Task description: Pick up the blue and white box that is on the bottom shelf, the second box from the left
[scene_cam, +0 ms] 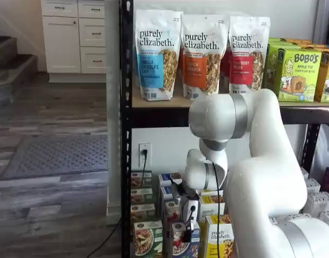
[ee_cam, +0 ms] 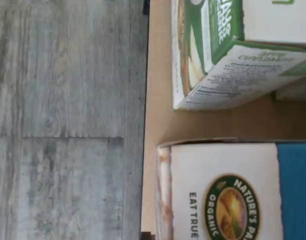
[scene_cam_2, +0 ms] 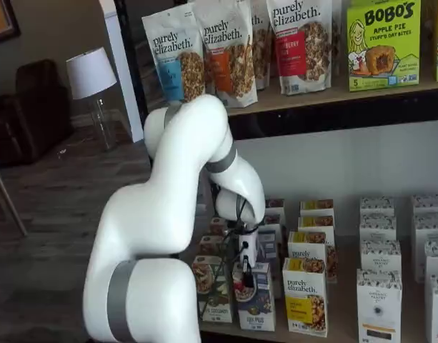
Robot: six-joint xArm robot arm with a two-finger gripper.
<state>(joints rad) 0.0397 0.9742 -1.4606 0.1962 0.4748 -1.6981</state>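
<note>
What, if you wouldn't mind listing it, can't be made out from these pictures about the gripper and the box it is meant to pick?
- Gripper: fingers too small in both shelf views to show any gap or grip.
- Blue and white box: its top is covered by the gripper, its lower edge cut off in a shelf view.
- Wrist view: fingers absent; box print cut off by the edge.

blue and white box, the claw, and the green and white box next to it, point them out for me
blue and white box (scene_cam_2: 258,309), shelf view, lower front face
claw (scene_cam_2: 246,274), shelf view, black fingers over that box
green and white box (scene_cam_2: 213,293), shelf view, front face
</note>
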